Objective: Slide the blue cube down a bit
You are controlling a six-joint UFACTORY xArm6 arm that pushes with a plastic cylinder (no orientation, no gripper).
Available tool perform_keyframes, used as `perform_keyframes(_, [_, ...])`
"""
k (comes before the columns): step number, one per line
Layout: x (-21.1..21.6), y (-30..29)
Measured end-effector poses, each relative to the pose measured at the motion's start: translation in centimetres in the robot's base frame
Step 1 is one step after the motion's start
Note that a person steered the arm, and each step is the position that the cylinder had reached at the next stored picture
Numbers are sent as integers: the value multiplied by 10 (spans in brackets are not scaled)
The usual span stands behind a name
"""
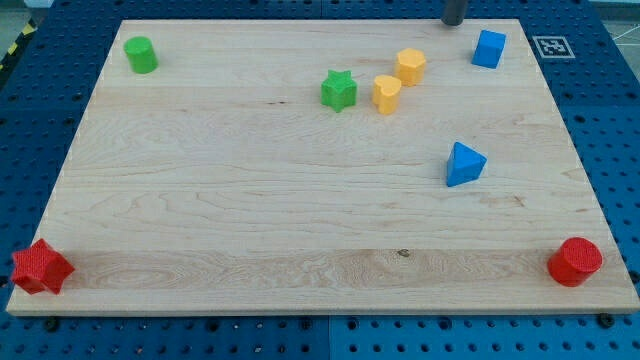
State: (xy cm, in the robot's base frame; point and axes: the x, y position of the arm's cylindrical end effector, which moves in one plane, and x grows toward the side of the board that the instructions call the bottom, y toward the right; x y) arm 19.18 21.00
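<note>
The blue cube [489, 48] sits near the board's top right corner. My tip [453, 21] is at the view's top edge, just up and to the left of the blue cube, a small gap apart from it. Only the rod's lower end shows. A blue triangular block [464, 164] lies lower down, below the cube.
A yellow hexagonal block [410, 66] and a yellow heart-like block [387, 93] lie left of the cube. A green star [339, 90] is further left. A green cylinder [141, 54] is top left. A red star [41, 267] and a red cylinder [575, 261] sit at the bottom corners of the wooden board [250, 200].
</note>
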Motion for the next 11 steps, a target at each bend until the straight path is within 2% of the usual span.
perform_keyframes(1, [0,80])
perform_keyframes(2, [-1,83])
perform_keyframes(4, [47,119])
perform_keyframes(6, [46,102])
perform_keyframes(7, [48,32])
perform_keyframes(8, [49,9])
perform_keyframes(10, [67,5])
perform_keyframes(11, [37,19])
